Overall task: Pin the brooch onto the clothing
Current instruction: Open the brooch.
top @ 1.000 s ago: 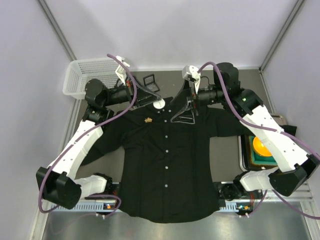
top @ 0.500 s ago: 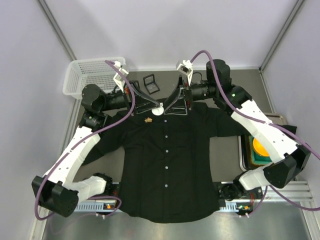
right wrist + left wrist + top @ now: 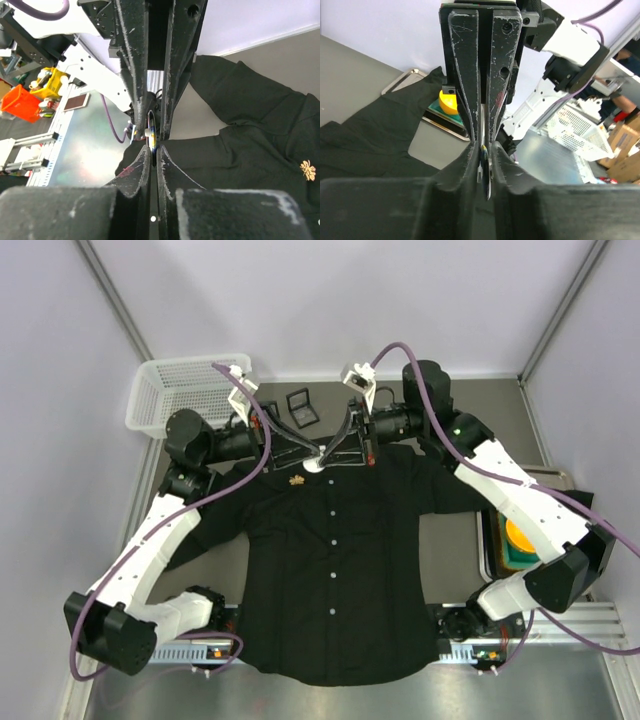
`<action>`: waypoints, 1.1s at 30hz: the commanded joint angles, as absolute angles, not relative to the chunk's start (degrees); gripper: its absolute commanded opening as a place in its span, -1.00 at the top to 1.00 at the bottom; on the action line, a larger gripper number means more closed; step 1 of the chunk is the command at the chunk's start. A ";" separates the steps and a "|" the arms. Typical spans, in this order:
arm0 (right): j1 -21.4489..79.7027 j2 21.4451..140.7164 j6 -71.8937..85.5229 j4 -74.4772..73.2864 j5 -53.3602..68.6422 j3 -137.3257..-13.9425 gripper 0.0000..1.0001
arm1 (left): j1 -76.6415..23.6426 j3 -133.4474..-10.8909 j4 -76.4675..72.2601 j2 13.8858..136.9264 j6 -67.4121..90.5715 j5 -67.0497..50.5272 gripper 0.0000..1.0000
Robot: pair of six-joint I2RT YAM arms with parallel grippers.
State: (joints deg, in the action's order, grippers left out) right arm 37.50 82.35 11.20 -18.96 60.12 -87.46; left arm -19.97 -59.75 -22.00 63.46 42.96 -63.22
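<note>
- The black shirt (image 3: pixel 330 580) lies flat on the table (image 3: pixel 455 540), buttons up.
- The right gripper (image 3: pixel 332 452) pinches a thin white disc (image 3: pixel 317 463) at the collar; the left gripper is letting go of it.
- A gold brooch (image 3: pixel 297 479) sits on the chest, just beside the fingertips.

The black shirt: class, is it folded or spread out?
Spread out. The shirt lies flat, front up, buttons showing in a row, sleeves reaching to both sides.

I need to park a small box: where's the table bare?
Bare table between the shirt and the tray, below the right sleeve; also the far right corner. Crowded at the collar: right gripper pinches a white disc, left gripper is slightly open around it.
</note>
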 commanded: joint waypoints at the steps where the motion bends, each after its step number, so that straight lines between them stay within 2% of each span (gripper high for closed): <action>1: 38.14 82.09 11.51 -16.79 59.06 -90.53 1.00 | -20.04 -59.94 -17.36 60.73 40.27 -60.57 0.30; 2: 37.97 81.92 11.25 -16.79 58.89 -90.44 1.00 | -19.43 -60.72 -13.83 60.38 39.30 -57.42 0.11; 3: 37.71 81.39 11.34 -16.79 58.80 -90.18 1.00 | -17.68 -60.99 -10.32 59.42 38.24 -55.91 0.00; 6: 36.57 80.16 12.04 -16.70 59.50 -89.04 1.00 | -13.55 -58.89 -9.92 57.58 38.14 -58.09 -0.08; 10: 36.12 79.45 12.30 -16.61 60.20 -87.81 1.00 | -13.27 -56.08 -11.07 54.67 38.76 -58.45 -0.11; 18: 36.30 79.28 13.62 -15.91 59.76 -86.49 1.00 | -13.89 -53.00 -16.52 53.09 40.69 -59.86 -0.04; 28: 36.91 78.84 13.36 -15.56 59.85 -85.69 1.00 | -17.05 -52.21 -19.69 55.46 41.66 -56.87 0.20; 33: 36.91 78.84 13.18 -15.56 59.68 -85.52 1.00 | -17.49 -51.42 -20.13 55.64 41.57 -56.69 0.21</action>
State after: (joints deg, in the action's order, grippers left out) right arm 36.62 81.03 12.73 -17.96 59.24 -85.47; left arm -17.06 -52.34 -16.45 55.66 41.06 -57.52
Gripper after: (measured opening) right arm 0.017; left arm 0.395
